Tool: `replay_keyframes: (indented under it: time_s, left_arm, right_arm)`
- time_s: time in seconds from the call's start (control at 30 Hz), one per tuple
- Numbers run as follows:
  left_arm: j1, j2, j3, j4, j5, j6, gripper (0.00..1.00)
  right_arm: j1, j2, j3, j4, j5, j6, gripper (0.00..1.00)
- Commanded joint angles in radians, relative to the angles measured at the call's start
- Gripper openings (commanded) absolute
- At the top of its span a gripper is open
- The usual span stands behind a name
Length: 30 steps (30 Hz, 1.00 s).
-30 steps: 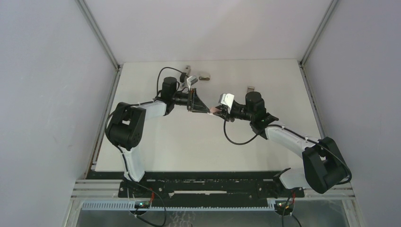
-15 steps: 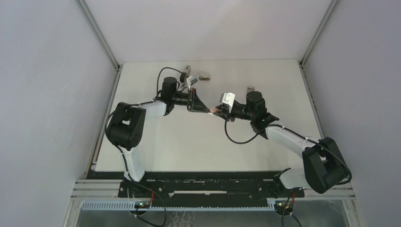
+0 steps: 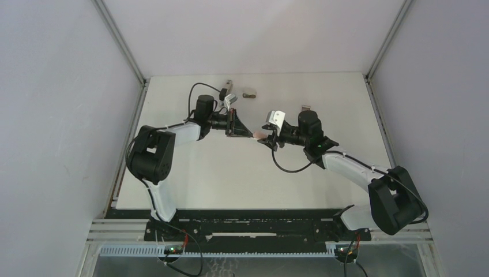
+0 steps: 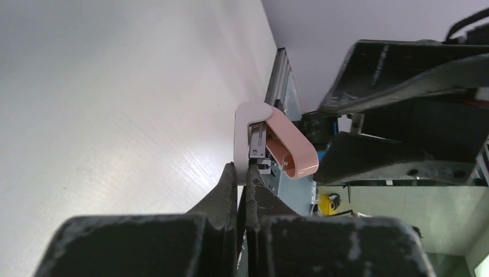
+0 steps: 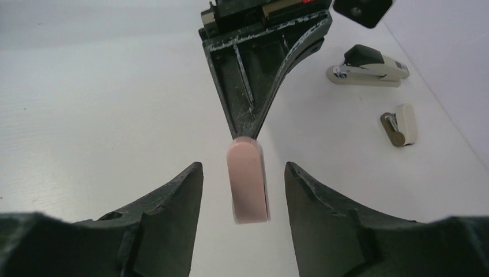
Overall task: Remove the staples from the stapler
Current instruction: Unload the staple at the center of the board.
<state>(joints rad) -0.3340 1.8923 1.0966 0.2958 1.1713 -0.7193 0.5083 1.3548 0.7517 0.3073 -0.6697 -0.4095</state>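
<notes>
Here the left hand (image 4: 242, 173) pinches the small pink-and-white stapler (image 4: 288, 144) by one end, mid-frame above the table (image 3: 230, 179); the right hand (image 5: 242, 173) stands open around its free end, not touching.

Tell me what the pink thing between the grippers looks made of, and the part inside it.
Pink shell: likely plastic, smooth, matte, rounded moulded edges.
White underside: seemingly the same plastic.
Inner channel: looks like bare silvery metal, thin folded edges; the left gripper is shut on the end of the white part.
</notes>
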Motion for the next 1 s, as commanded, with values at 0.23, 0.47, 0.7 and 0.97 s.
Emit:
replay_keyframes:
  time_s: [0.23, 0.47, 0.7, 0.97]
  left_arm:
    - [0.010, -0.131, -0.009, -0.188, -0.241, 0.184, 0.00]
    - [0.013, -0.150, -0.023, -0.198, -0.297, 0.190, 0.00]
    - [0.021, -0.163, -0.033, -0.188, -0.312, 0.186, 0.00]
    - [0.033, -0.164, -0.044, -0.172, -0.317, 0.178, 0.00]
  right_arm:
    - [0.129, 0.112, 0.221, -0.094, 0.431, 0.196, 0.72]
    - [0.173, 0.190, 0.280, -0.143, 0.690, 0.267, 0.74]
    - [0.180, 0.217, 0.314, -0.188, 0.715, 0.338, 0.80]
    - [0.184, 0.228, 0.324, -0.204, 0.714, 0.356, 0.82]
